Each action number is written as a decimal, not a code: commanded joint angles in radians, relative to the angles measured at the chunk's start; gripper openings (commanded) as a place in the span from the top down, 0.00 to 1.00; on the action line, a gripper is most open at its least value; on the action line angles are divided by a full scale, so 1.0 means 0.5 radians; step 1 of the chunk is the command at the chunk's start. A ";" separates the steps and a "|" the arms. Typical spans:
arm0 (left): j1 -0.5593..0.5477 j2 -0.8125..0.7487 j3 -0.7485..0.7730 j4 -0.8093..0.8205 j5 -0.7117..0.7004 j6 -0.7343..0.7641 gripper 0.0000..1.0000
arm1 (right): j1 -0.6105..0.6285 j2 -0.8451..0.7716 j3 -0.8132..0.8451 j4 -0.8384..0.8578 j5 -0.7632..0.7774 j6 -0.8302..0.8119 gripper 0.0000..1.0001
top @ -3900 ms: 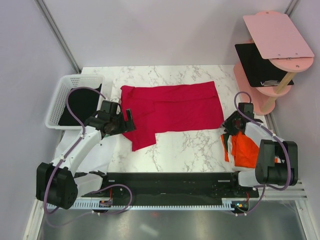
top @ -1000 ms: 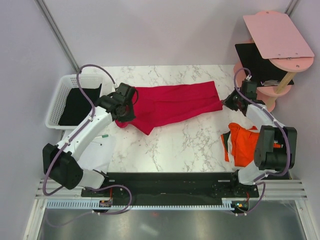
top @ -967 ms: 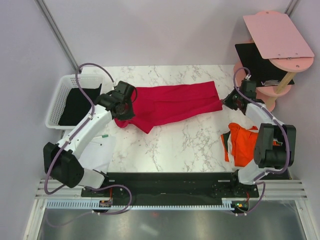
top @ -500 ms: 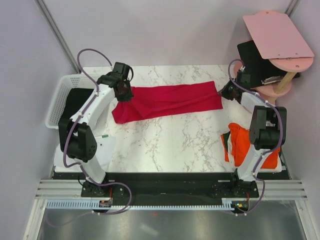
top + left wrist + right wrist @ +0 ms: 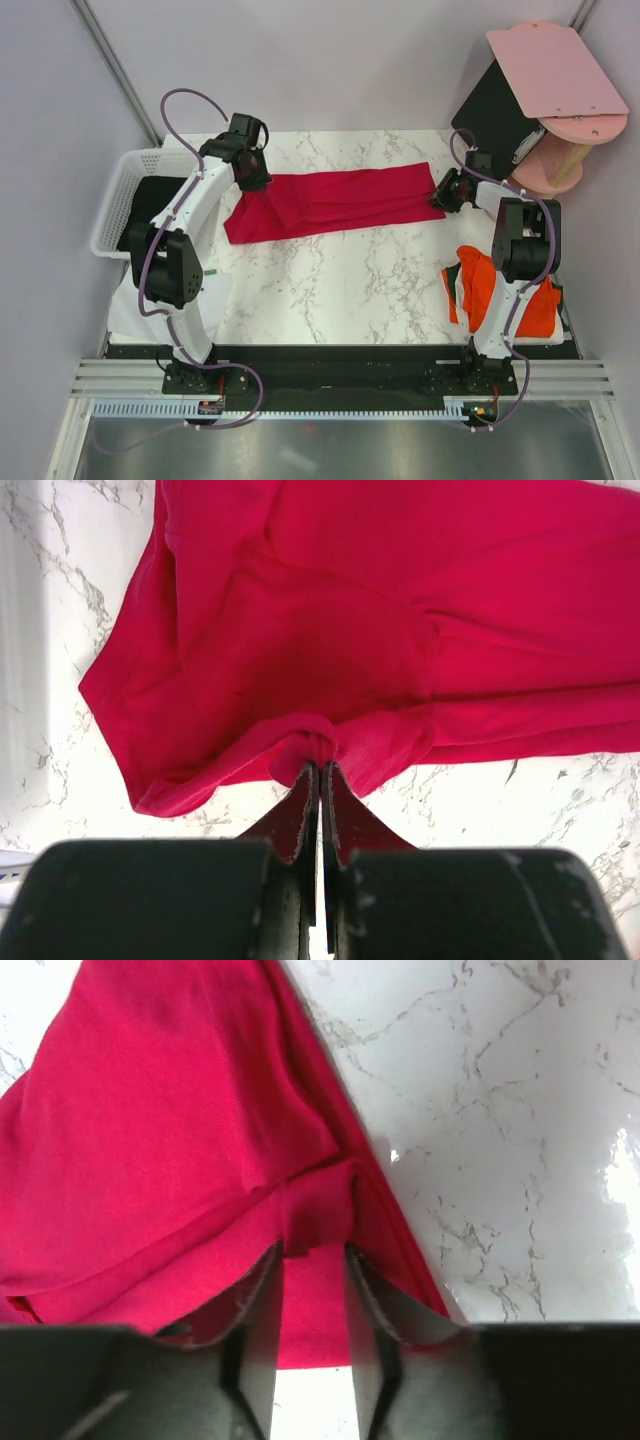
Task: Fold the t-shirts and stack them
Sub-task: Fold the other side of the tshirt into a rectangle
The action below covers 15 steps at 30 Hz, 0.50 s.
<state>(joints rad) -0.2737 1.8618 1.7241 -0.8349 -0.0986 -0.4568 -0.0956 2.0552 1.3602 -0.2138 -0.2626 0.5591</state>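
A crimson red t-shirt [image 5: 340,198] lies folded into a long band across the far half of the marble table. My left gripper [image 5: 252,182] is shut on a bunched fold at its left end; in the left wrist view the jaws [image 5: 320,767] pinch that cloth [image 5: 330,630] tight. At the shirt's right end, my right gripper [image 5: 438,195] stands open. In the right wrist view its tips [image 5: 315,1252] stand apart either side of a small fold of red cloth [image 5: 170,1140]. An orange-red t-shirt [image 5: 495,290] lies crumpled at the table's right edge. A black t-shirt [image 5: 142,203] sits in the basket.
A white mesh basket [image 5: 110,215] stands off the table's left side. A pink shelf stand [image 5: 555,70] at the far right carries a tilted black board [image 5: 490,105] close above the right arm. A white sheet [image 5: 130,310] lies at the near left.
Both arms carried the shirt's near edge to the far side, narrowing it into a band. The right jaws have parted. The black board on the stand has tipped toward the left.
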 commanded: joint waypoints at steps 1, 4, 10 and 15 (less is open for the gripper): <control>0.020 0.019 0.089 0.044 0.032 0.088 0.98 | -0.002 -0.208 0.059 0.023 -0.039 -0.057 0.54; 0.020 0.022 0.095 0.044 0.041 0.101 0.98 | 0.001 -0.287 0.068 0.029 0.019 -0.078 0.38; 0.026 0.016 0.083 0.044 0.032 0.125 0.98 | 0.007 -0.334 0.127 0.016 0.056 -0.096 0.29; 0.032 -0.002 0.065 0.047 0.028 0.144 0.98 | 0.013 -0.410 0.111 0.007 0.071 -0.124 0.28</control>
<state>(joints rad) -0.2680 1.8717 1.7290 -0.8349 -0.0940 -0.4294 -0.0868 1.9209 1.3785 -0.2447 -0.2554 0.5220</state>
